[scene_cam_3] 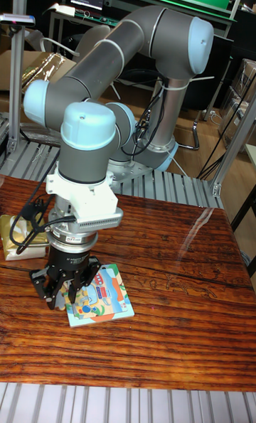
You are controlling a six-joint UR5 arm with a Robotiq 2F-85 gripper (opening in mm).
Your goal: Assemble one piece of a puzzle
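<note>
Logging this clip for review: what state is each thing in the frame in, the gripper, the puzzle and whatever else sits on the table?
gripper: lowered over the left part of the puzzle board, fingers spread; whether it holds a piece cannot be told.
puzzle board: lying flat on the table, colourful picture up, left edge hidden by the gripper.
yellow packet: lying at the table's left edge, untouched.
table: wooden, glossy.

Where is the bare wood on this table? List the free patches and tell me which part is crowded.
Free: the right half of the table, from the puzzle board to the right edge, and the strip in front of the board to the near edge. Crowded: the left side, where the gripper hangs over the board's left end, with cables and a yellowish packet beside it.
</note>
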